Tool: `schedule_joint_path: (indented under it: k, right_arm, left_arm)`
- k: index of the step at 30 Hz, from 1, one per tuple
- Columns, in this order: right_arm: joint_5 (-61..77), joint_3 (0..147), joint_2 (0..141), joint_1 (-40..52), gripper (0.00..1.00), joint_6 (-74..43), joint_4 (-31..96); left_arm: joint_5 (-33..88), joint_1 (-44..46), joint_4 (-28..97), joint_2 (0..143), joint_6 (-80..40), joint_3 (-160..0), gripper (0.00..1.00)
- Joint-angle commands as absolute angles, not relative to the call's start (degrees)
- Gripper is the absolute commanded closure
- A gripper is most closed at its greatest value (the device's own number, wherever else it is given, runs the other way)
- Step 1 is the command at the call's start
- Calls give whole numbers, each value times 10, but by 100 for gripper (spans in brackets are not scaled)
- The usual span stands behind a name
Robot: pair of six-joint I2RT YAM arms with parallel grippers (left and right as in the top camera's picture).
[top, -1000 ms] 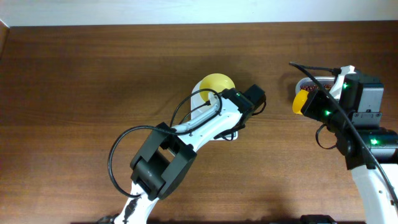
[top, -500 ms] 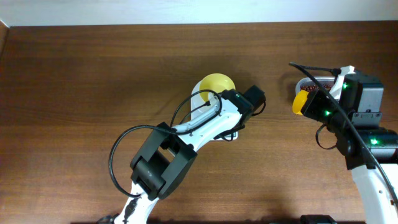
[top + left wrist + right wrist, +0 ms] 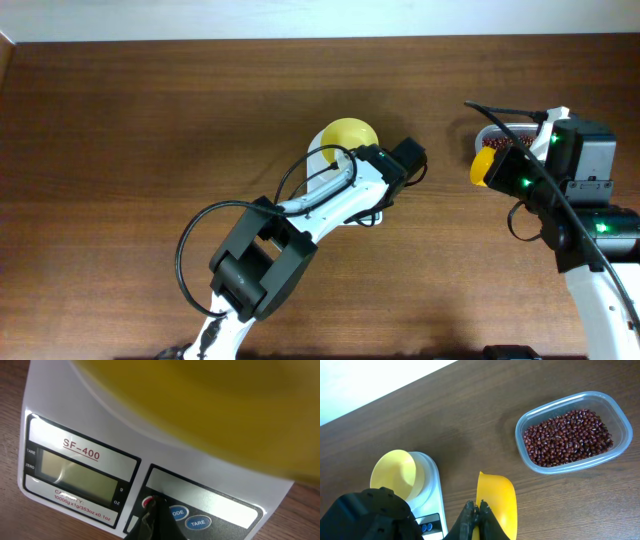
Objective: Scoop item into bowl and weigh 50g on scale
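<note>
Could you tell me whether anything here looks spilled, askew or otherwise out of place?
No spill: the beans all lie inside the clear tub. Only the bowl looks slightly odd: in the right wrist view it seems to sit off-centre on the scale, leaving bare platform on one side.
</note>
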State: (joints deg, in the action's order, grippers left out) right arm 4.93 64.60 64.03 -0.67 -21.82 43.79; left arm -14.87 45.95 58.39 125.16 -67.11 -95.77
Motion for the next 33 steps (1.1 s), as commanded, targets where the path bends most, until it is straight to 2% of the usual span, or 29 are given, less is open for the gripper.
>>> schedule_joint_path:
  k: [1,33]
  right_arm:
    - [43,656,641,-8,96,-215,440]
    - [42,656,641,-8,96,-215,448]
  left_arm:
    - [-164,461,581,1257,-677,-953,100]
    - [-163,453,574,1257,-677,-938,100]
